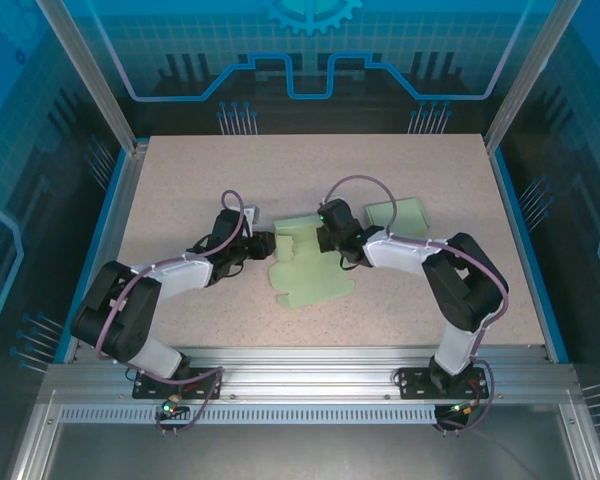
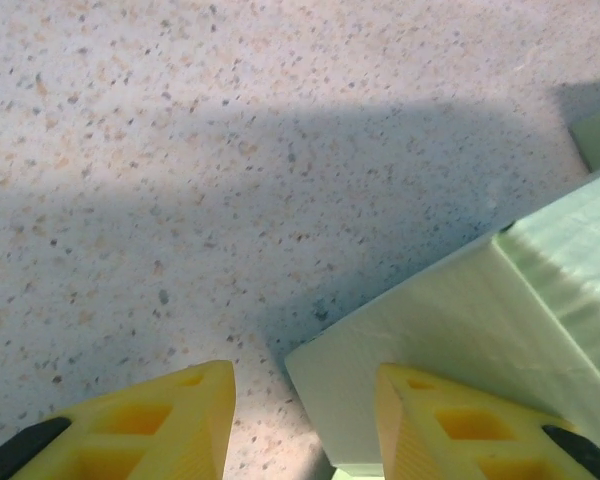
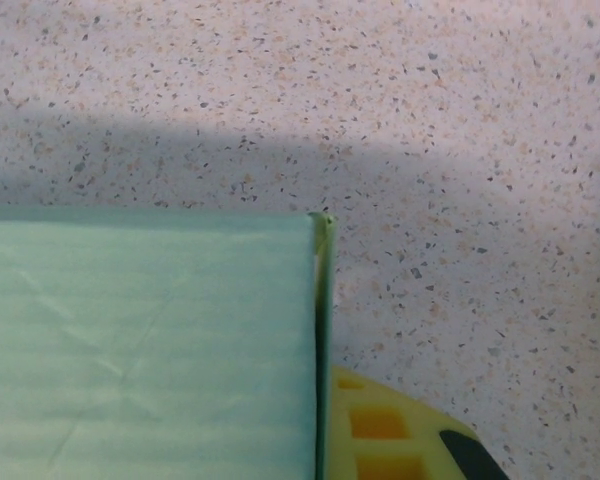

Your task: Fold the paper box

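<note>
Pale green paper box, a thin die-cut sheet with a matte surface, faint ribbing and light creases, sits mid-table between the two arms. It is mostly flat, with a notched outline at the near side and flaps partly lifted at the far side.

Left gripper is at the box's left edge. In the left wrist view the jaws are spread and bare table shows in the gap. A folded corner of the box reaches into that gap and lies against the right-hand yellow finger. The fingers are ribbed plastic with square pockets.

Right gripper is at the far side of the box, pressed together on a raised flap. One yellow finger sits tight against the flap's edge; the other is hidden behind the flap.

A smaller pale green closed paper box sits just beyond the right gripper, apart from the first box.

The speckled beige tabletop looks like stone composite. The blue backdrop panel carries a gear graphic and circuit-style lines.
</note>
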You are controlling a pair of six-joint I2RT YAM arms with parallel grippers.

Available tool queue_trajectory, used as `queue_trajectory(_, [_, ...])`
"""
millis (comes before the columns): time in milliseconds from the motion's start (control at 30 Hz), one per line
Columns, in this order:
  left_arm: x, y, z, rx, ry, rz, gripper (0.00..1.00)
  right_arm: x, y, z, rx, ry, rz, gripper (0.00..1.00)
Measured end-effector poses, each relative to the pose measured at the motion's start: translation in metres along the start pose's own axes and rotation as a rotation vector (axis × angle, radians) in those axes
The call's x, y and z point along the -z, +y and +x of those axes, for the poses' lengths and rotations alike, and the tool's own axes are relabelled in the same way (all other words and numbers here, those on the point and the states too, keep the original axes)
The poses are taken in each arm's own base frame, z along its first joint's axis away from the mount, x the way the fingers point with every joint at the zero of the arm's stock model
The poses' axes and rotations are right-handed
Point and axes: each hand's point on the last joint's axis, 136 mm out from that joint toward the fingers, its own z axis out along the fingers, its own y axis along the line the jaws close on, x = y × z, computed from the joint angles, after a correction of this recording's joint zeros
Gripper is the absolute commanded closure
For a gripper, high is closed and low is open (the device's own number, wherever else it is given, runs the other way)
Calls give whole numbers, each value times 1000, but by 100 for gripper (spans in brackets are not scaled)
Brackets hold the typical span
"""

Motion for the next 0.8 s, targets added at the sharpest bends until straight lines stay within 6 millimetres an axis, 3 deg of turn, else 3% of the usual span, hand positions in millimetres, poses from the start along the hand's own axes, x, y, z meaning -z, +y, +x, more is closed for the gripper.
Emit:
queue_trajectory(533, [-3, 10, 28, 7, 21, 3, 51, -3, 4, 0, 67, -118, 120, 98])
queue_trajectory(800, [-4, -17, 53, -62, 71, 55, 48, -2, 4, 0, 64, -121, 120, 98])
